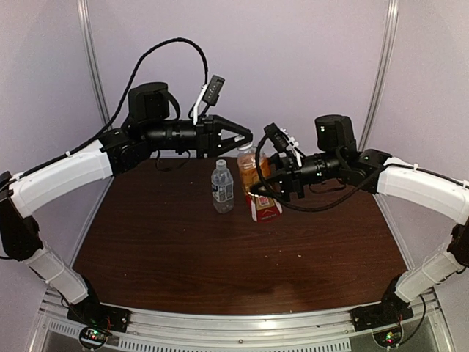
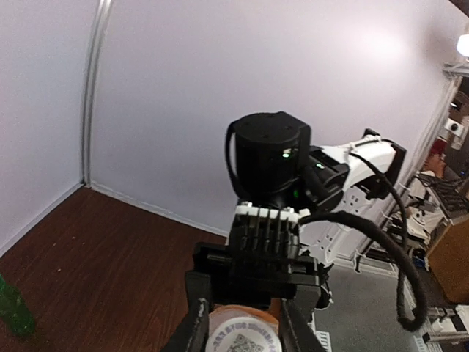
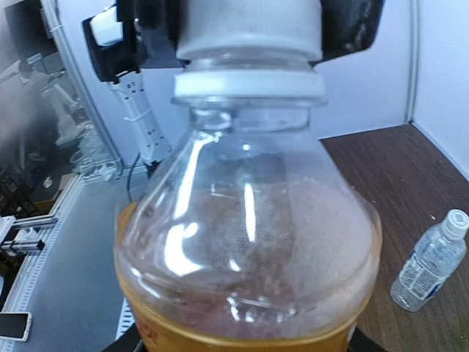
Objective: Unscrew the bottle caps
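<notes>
The amber bottle (image 1: 253, 174) with a red label leans over the table, and my right gripper (image 1: 270, 187) holds its body; in the right wrist view the amber bottle (image 3: 249, 242) fills the frame. Its white cap (image 2: 242, 334) sits between the fingers of my left gripper (image 2: 240, 330), which is shut on it; seen from the right wrist, the cap (image 3: 249, 29) has black fingers on both sides. The clear water bottle (image 1: 223, 187) stands capped just left of the amber one. A green bottle (image 2: 13, 308) shows at the left wrist view's edge.
The brown table (image 1: 220, 257) is enclosed by pale walls at the back and sides. The water bottle (image 3: 431, 264) stands close to the left of the held bottle. Cables hang from both wrists near the bottles.
</notes>
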